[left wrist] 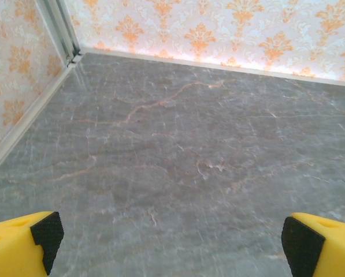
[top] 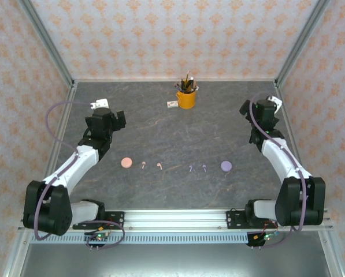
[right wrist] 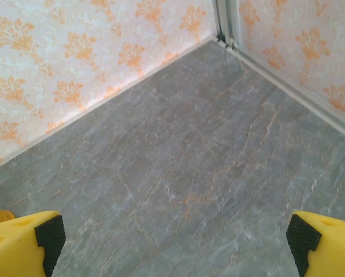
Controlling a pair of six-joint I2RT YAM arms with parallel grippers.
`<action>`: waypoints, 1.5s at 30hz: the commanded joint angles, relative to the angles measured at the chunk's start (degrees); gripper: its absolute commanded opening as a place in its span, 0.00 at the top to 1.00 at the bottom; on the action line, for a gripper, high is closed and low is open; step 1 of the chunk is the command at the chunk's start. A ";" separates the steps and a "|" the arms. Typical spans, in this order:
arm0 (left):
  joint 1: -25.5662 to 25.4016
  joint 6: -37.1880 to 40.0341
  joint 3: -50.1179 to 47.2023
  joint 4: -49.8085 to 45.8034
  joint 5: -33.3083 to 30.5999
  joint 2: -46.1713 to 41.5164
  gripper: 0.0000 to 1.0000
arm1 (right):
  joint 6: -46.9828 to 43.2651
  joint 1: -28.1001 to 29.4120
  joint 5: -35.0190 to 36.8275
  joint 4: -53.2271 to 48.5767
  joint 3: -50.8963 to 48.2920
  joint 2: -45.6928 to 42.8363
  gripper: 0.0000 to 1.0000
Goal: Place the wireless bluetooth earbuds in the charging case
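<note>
Left pincer [left wrist: 172, 239] is standing fully open and holding nothing, its yellow fingers [left wrist: 16, 245] framing bare desk [left wrist: 178, 150] toward the far left corner. Right pincer [right wrist: 172, 242] is likewise gaping wide and gripping nothing, looking at the far right corner. From above, both are hovering well apart from the work, one at each side of the desk.

Nearer the bases, a row is lying across the middle. From left to right it is running pink case [top: 126, 163], two pink earbuds [top: 144, 165], two lilac earbuds [top: 190, 168] and lilac case [top: 225, 165]. Every earbud is sitting loose on the desk, none in a case. Whether the cases are lying open I cannot tell. At the far edge a yellow cup [top: 186, 99] of pens is standing with a small white item [top: 172, 104] just beside it.

Nothing is looking started, so the risks are lying ahead:
- The earbuds are tiny, so wide fingers closing slightly off centre are likely flicking one away or pinching only its stem.
- A light round case is probably sliding if an earbud is pressed in at a tilt.
- Colours are inviting a mix-up between pairs.
- Both arms reaching inward together are risking a clash, since the pairs are lying near each other.
</note>
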 commanded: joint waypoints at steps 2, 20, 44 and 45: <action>-1.80 -10.97 2.53 -13.53 -1.15 -4.60 0.00 | 5.88 -0.16 -7.15 -21.97 1.04 -1.69 0.00; -24.36 -20.59 7.12 -11.18 2.13 4.04 0.00 | 32.01 12.85 -9.27 -44.26 -13.52 -22.65 0.14; -32.13 -21.27 17.19 -6.53 7.13 16.78 0.00 | 39.73 21.88 -7.35 -37.47 -6.89 1.71 0.14; -32.18 -21.27 17.36 -6.48 7.35 16.75 0.00 | 39.73 21.88 -7.57 -37.01 -6.79 2.59 0.14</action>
